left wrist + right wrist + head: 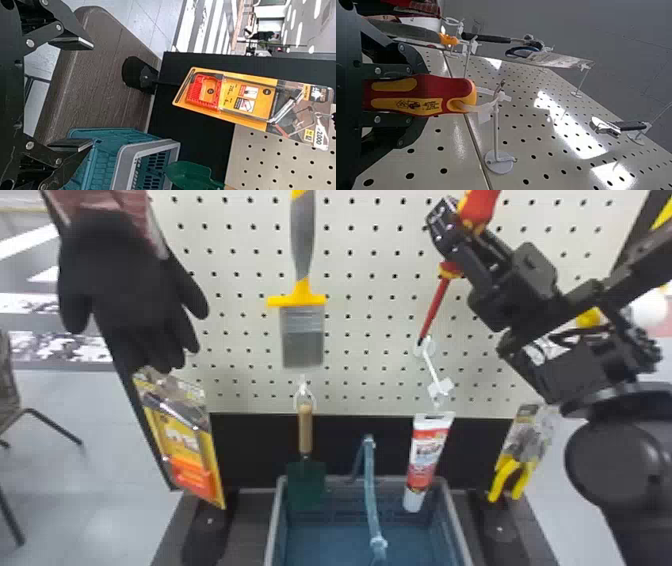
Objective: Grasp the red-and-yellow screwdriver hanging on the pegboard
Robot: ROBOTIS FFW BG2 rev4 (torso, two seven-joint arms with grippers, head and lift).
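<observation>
I inspected the pegboard (370, 255) first, the largest item; it stands upright behind the basket. The dark counter (103, 87) extends along its foot. The blue basket (325, 540), grey along its rim, sits before the board's bottom edge.

My right gripper (451, 235) is at the board's upper right corner, its fingers closed on the screwdriver's handle, one along each side. My left gripper (79, 94) is empty, its fingers wide apart, beside the counter and basket.

The dark glove (130, 280) hangs by the board's left edge; the yellow package (180, 435) is below it, near the lower left corner. The paintbrush (302, 332) hangs bristles down, midway between the side edges.

The red-and-yellow screwdriver (448, 272) is in front of the board's upper right part. Its handle passes between the right fingers: the butt end projects above them, and the red shaft slants down below them, tip lowermost. A pale tie links the butt end to a white hook (495, 130) on the board.

The trowel (306, 485) and the white-and-red tube (425, 462) hang by the basket's back edge, the tube near its back right corner. The yellow-handled pliers (517, 455) are near the board's lower right corner.
</observation>
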